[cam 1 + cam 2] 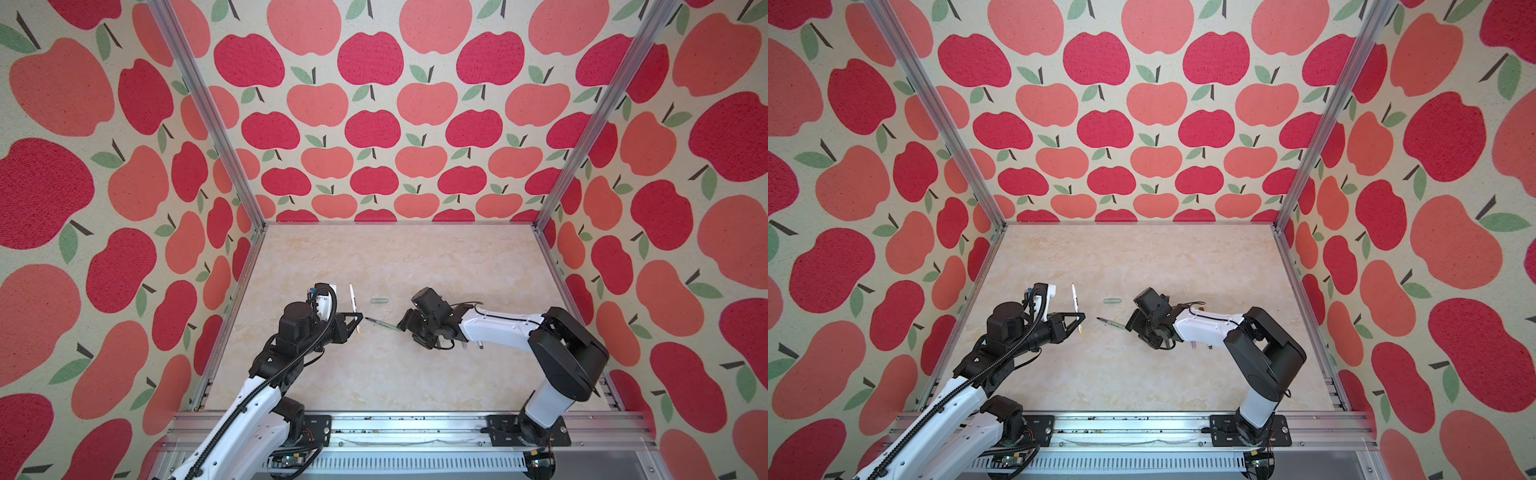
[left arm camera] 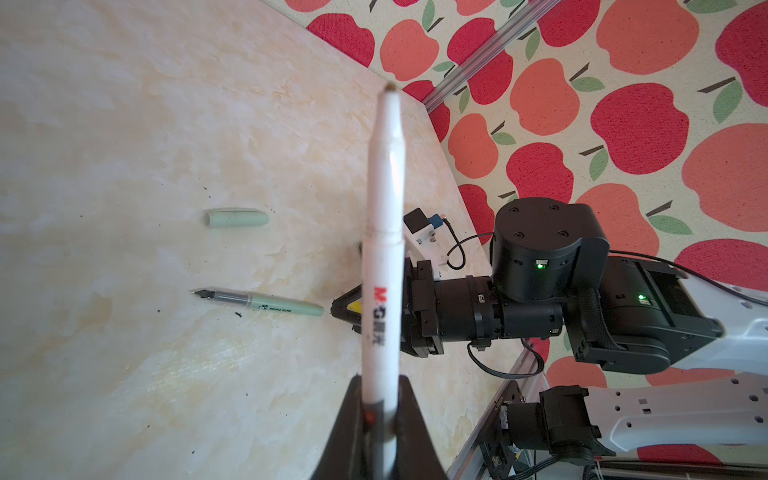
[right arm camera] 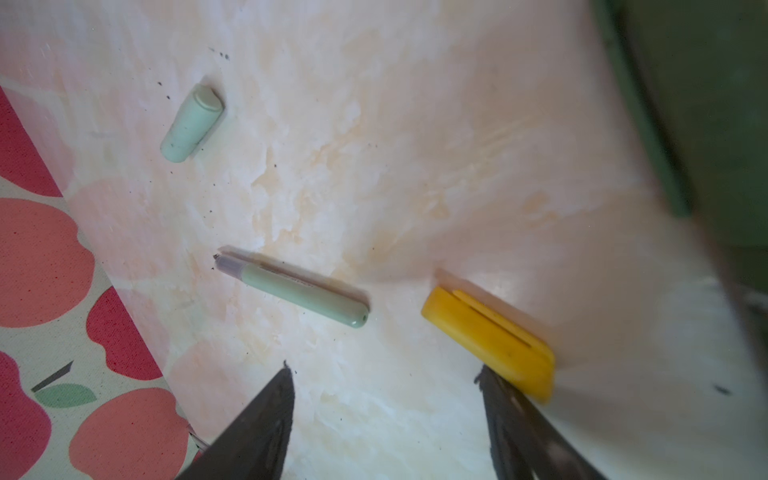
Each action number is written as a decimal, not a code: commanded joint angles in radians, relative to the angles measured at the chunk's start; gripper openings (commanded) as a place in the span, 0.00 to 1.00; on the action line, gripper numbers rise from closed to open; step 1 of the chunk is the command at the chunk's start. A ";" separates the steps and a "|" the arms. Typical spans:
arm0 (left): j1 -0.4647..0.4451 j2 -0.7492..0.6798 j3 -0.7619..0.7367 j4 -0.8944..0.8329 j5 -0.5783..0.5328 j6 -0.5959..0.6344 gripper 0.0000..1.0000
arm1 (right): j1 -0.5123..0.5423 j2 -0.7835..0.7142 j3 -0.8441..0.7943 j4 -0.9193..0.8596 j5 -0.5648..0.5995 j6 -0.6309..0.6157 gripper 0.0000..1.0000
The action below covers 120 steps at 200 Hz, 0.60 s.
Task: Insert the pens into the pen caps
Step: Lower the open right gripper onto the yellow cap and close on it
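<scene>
My left gripper [image 2: 379, 386] is shut on the lower end of a white pen [image 2: 384, 232] with red and black print. The pen's tip points away over the table, as both top views show [image 1: 353, 303] [image 1: 1075, 302]. A pale green pen [image 1: 382, 324] [image 1: 1112, 323] [image 3: 299, 291] lies uncapped on the table between the arms. Its pale green cap [image 1: 379, 301] [image 1: 1112, 301] [image 3: 191, 122] lies apart, farther back. My right gripper [image 3: 384, 370] [image 1: 402, 324] hangs open and empty just behind the green pen's blunt end. A yellow cap [image 3: 490, 340] lies beside one finger.
The cream marbled table [image 1: 395, 374] is boxed in by apple-patterned walls [image 1: 374, 124] with aluminium posts [image 1: 208, 116] at the back corners. A metal rail [image 1: 395, 424] carrying both arm bases runs along the front edge. Small black specks dot the surface.
</scene>
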 commanded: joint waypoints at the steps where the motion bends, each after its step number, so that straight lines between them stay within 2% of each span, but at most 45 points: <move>1: 0.008 -0.013 -0.006 -0.007 0.001 0.008 0.00 | -0.021 0.021 0.020 -0.101 0.039 -0.060 0.73; 63: 0.009 -0.016 0.006 -0.024 0.005 0.014 0.00 | -0.051 0.084 0.128 -0.188 0.083 -0.220 0.70; 120: 0.011 -0.030 0.004 -0.038 0.003 0.012 0.00 | -0.050 0.164 0.195 -0.227 0.062 -0.307 0.58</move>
